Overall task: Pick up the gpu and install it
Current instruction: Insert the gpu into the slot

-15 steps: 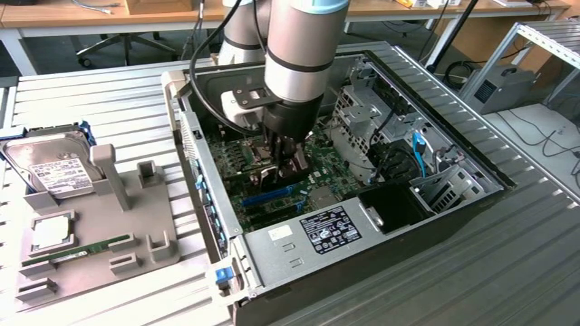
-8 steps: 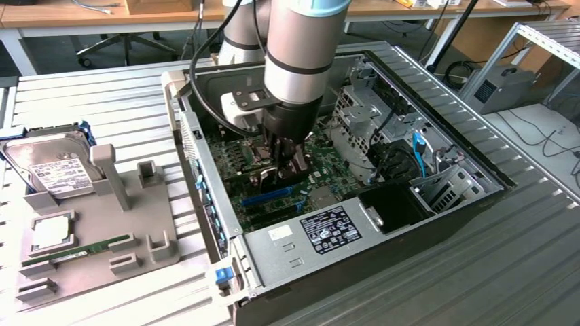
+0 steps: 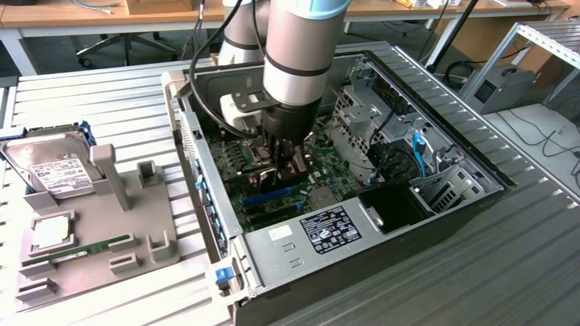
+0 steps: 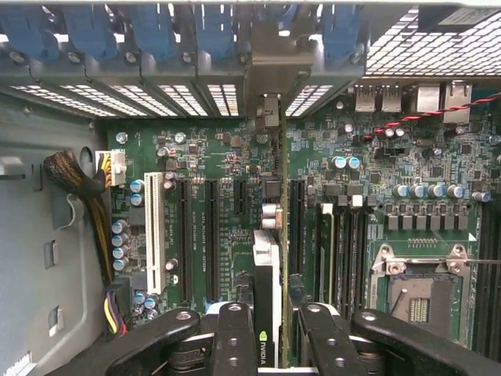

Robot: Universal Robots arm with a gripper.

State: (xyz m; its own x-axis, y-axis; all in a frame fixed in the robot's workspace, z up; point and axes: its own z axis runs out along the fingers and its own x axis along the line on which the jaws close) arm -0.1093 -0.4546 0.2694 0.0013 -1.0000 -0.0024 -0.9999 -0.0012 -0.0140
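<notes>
Gpu stands on edge inside the open computer case, just above the green motherboard. Its grey bracket end points toward the case's rear wall of blue slot clips. The end effector is clenched on it, one black finger on each flat side. In the exterior view the end effector reaches down into the middle of the case, with the gpu dark beneath it; whether the card sits in a slot I cannot tell. The case rests mid counter. Toward the counter's edge at the exterior view's left, a grey holder carries a hard drive and a green RAM stick.
</notes>
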